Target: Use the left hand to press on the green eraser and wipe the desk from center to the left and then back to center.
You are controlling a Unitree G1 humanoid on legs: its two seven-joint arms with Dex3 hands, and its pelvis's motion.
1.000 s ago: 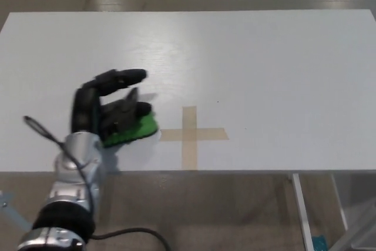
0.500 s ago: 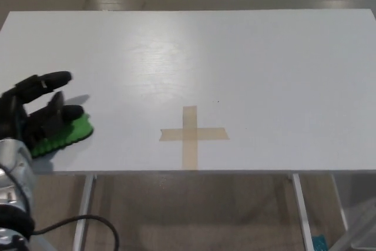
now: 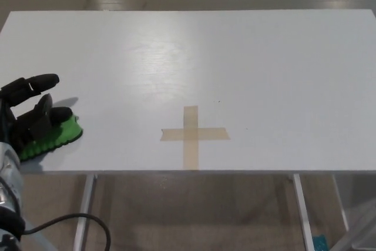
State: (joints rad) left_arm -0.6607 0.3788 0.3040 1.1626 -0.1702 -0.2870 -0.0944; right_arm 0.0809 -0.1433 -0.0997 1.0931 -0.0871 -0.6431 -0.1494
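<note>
Since half a second ago the left hand (image 3: 29, 116) and the green eraser (image 3: 51, 137) under it have slid a little further left along the white worktop (image 3: 235, 57), and a second ago they lay just left of the tape cross (image 3: 192, 135). The eraser now sits near the worktop's left front edge, well apart from the cross. Two fingers (image 3: 47, 120) lie flat on the eraser, pressing it down; the upper digit is stretched out above it, clear of the eraser.
</note>
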